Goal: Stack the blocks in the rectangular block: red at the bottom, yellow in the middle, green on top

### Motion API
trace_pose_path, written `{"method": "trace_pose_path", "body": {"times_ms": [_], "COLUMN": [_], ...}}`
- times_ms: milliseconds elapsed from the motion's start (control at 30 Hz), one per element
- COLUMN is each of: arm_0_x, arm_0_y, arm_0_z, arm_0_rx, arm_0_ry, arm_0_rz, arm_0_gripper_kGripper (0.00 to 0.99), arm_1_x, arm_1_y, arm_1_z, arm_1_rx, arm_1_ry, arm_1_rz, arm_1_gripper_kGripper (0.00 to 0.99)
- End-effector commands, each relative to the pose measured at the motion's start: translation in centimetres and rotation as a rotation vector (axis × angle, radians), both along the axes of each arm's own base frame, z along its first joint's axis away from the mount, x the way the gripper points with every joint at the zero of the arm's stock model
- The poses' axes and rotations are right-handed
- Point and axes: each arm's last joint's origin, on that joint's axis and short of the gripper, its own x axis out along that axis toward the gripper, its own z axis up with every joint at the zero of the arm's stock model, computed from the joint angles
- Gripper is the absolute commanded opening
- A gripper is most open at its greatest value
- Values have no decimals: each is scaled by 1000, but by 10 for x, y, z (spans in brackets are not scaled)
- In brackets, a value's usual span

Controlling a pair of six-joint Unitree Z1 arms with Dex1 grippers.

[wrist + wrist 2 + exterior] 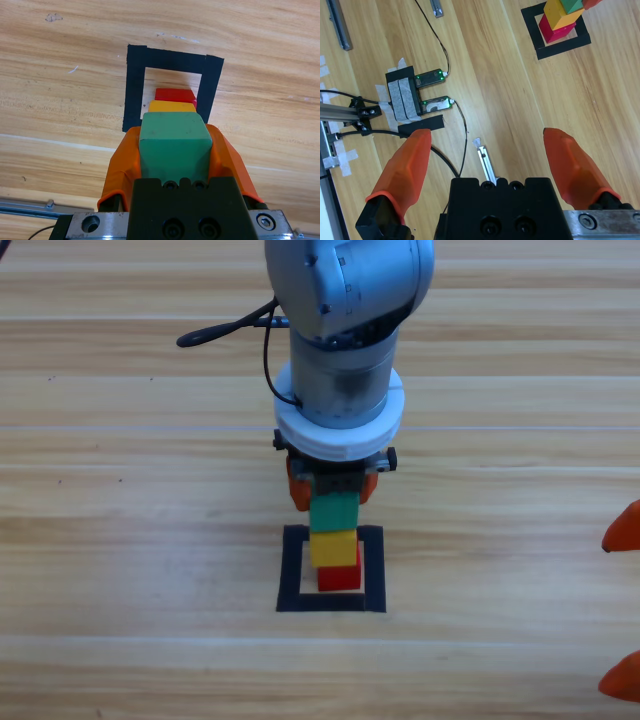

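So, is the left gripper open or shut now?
Shut on the green cube: the left gripper has its orange jaws pressed against both of the cube's sides, atop the yellow cube.

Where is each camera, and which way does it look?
High view: above the table, looking down at the stack in the rectangular block; the left arm shows, with the right pincer at the edge.
Left wrist view: looks along the left pincer, shut on green.
Right wrist view: looks past the open right pincer at the table.
All show red, yellow and green.
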Motion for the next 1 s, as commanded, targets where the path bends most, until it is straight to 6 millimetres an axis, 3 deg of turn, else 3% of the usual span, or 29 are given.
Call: {"method": "trace_pose_path", "body": {"times_ms": [33, 233, 500, 667, 833, 1000], "arm_0_x": [3, -1, -6, -9, -14, -18], "arm_0_y": [-3, -6, -10, -12, -13, -17], "arm_0_z": [-24, -25, -25, -22, -16, 7], "arm_0_rx": [38, 38, 38, 31, 22, -21], "arm_0_ry": [38, 38, 36, 32, 22, -37], "arm_0_rz": [14, 10, 9, 7, 4, -6], "arm_0_gripper_kGripper": [20, 179, 578, 723, 951, 990], "arm_1_x": [10, 10, 10, 10, 10, 10], "arm_1_y": [7, 7, 7, 7, 6, 6], "arm_1_z": [-12, -12, -12, -12, -13, -12], "arm_1_rx": [-54, -54, -55, -57, -61, -58], "arm_1_ry": [50, 49, 49, 49, 51, 49], "arm_1_rz": [-16, -14, -13, -12, -12, -12], "arm_1_gripper_kGripper": [986, 986, 986, 986, 986, 986]}}
